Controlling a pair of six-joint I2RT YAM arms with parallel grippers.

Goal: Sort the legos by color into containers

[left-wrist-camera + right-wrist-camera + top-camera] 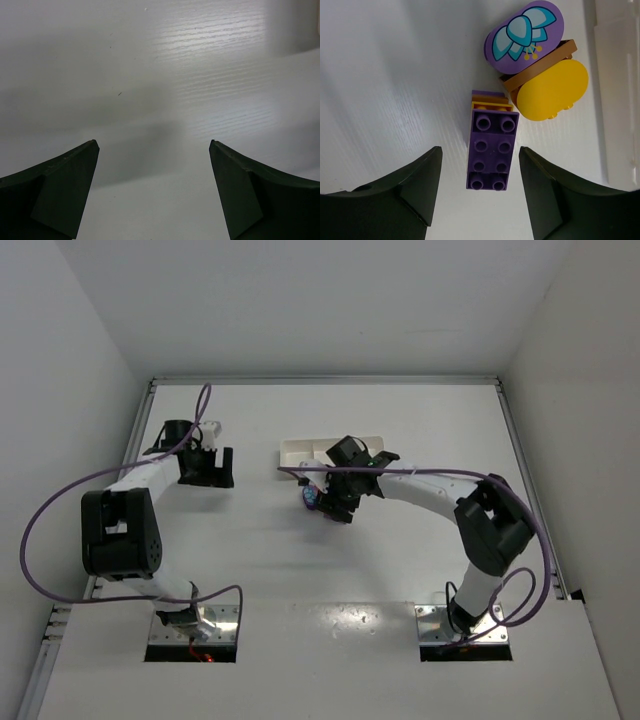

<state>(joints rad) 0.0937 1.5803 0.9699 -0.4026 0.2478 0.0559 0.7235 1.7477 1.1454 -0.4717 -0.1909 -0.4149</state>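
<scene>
- Right gripper [480, 150]: jaws closing and partly spread, filling the lower corners of the wrist view; they stand either side of a long purple brick [492, 135], with a thin gap on each side and no contact visible; it grasps nothing.
- The purple brick is part of a stack on the white table [385, 75], studs up, in the lower centre; yellow, orange and purple layers show at its far end.
- Upper right: a rounded purple brick [524, 31] with a light blue flower, a brown piece [540, 67] and a rounded yellow brick [552, 91], packed together on the table.
- White tray [620, 100]: along the right edge, just beside the cluster; no brick shows inside it.
- Left gripper [153, 145]: jaws spread wide over bare table, holding nothing; in the top view it sits at upper left, well apart from the tray.
</scene>
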